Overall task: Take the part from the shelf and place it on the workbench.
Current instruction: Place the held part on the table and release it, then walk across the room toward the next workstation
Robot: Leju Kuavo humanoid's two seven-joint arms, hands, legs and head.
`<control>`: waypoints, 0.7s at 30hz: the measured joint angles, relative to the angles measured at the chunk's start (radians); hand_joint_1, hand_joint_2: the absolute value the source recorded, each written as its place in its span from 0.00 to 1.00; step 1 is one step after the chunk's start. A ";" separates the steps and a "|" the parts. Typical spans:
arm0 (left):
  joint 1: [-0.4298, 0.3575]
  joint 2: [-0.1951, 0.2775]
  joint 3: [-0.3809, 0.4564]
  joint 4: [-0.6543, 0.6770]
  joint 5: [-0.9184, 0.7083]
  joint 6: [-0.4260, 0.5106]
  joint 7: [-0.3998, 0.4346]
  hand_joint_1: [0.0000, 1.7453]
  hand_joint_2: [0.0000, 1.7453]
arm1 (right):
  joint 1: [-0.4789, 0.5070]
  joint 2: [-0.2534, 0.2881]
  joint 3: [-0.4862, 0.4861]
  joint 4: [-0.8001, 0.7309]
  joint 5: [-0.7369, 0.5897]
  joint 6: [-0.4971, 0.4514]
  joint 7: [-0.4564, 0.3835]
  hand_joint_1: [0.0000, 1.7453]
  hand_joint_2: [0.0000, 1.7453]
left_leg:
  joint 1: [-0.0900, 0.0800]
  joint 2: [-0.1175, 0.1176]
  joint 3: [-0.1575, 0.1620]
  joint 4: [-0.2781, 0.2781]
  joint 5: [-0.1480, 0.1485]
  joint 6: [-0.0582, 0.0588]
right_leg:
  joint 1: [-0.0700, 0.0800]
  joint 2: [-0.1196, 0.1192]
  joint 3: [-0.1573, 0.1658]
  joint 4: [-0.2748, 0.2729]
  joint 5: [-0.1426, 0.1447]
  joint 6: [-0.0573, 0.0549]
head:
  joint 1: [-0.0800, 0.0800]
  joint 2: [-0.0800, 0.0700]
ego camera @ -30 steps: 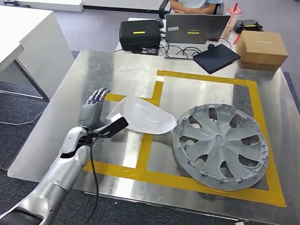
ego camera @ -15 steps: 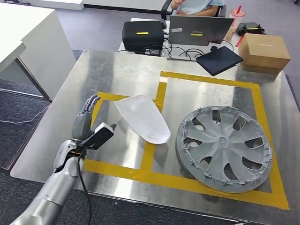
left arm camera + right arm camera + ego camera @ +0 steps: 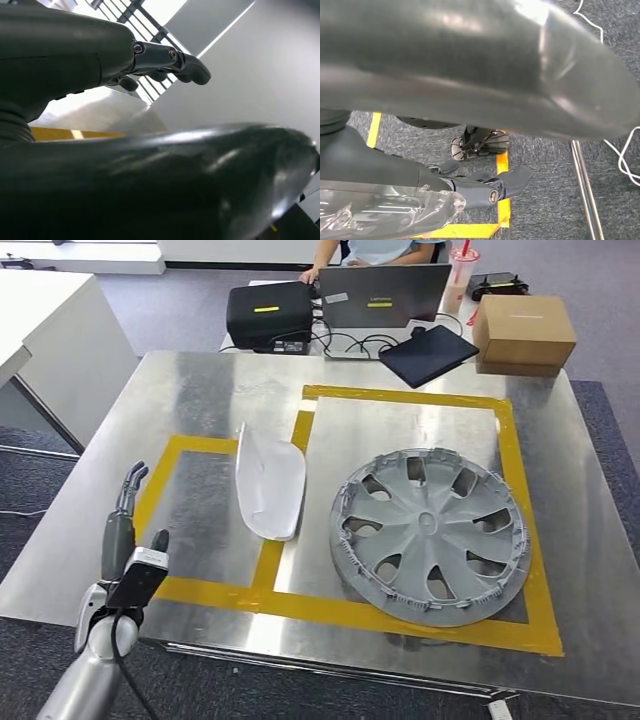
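White part lies flat on the metal workbench, straddling the yellow tape near the middle, just left of the grey hubcap, not touching it. Left hand is over the workbench's front-left edge, well apart from the part, fingers extended and close together, holding nothing. Right hand hangs over carpet, fingers straight; clear plastic sits by it, can't tell if gripped.

The workbench top is brushed metal, reflective and marked with matt yellow tape. The white part looks like smooth plastic (slightly glossy). The wheel cover is matt grey plastic; the box is plain brown cardboard.
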 joint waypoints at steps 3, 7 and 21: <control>0.030 0.004 0.022 -0.018 0.029 0.013 -0.031 0.00 0.00 | -0.013 0.000 -0.007 0.018 0.024 0.013 -0.015 0.00 0.00 | -0.022 -0.007 0.048 -0.050 0.043 0.033 | 0.016 0.001 -0.027 0.000 0.022 -0.005 | -0.002 0.000; 0.061 0.007 0.060 -0.051 0.073 0.033 -0.066 0.00 0.00 | -0.026 0.000 -0.014 0.039 0.048 0.023 -0.024 0.00 0.00 | -0.046 -0.012 0.177 -0.253 0.088 0.062 | 0.026 0.005 -0.047 -0.002 0.057 0.003 | -0.003 0.000; 0.103 0.009 0.093 -0.072 0.083 0.039 -0.074 0.00 0.00 | -0.042 0.000 -0.022 0.069 0.056 0.025 -0.026 0.00 0.00 | -0.040 -0.001 0.033 -0.267 0.233 0.070 | 0.022 -0.014 0.134 -0.010 -0.080 0.035 | 0.010 0.000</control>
